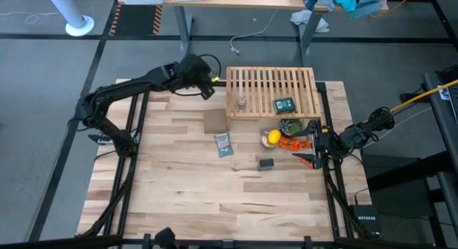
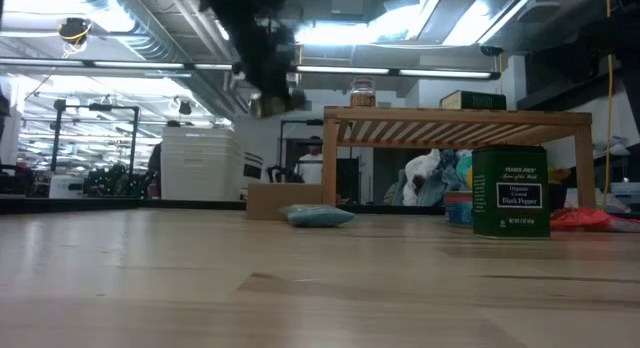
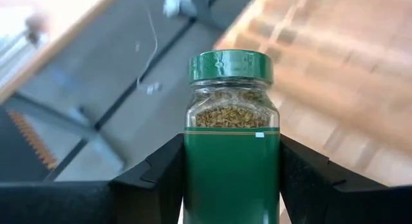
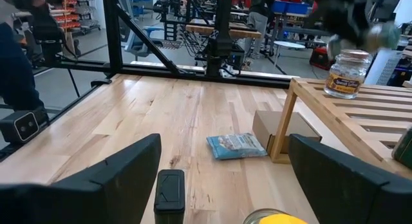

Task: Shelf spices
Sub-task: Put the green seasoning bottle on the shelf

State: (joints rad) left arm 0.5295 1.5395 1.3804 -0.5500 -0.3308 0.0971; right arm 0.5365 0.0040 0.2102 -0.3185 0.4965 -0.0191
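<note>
My left gripper (image 1: 209,86) is shut on the green bottle (image 3: 232,121), a green-capped jar of dried herbs, in the air by the far left corner of the shelf (image 1: 272,91). A clear glass jar (image 1: 241,101) and a green-labelled tin (image 1: 285,104) stand on the wooden slats. A dark tin (image 1: 266,164) stands on the table in front of the shelf. My right gripper (image 4: 225,185) waits open at the table's right side, its fingers pointing toward that tin (image 4: 169,188). My left gripper pinches the bottle's lower, green-labelled body (image 3: 193,179) between its two fingers (image 3: 161,179), one on each side. The cap and the clear shoulder stick out beyond the fingertips. The bottle is lifted clear of the table.
A yellow lemon (image 1: 272,139), a flat blue-and-white packet (image 1: 223,143) and a small brown cardboard box (image 1: 215,121) lie in front of the shelf. Green and orange items (image 1: 292,134) sit by my right gripper. Bare wood fills the table's near half.
</note>
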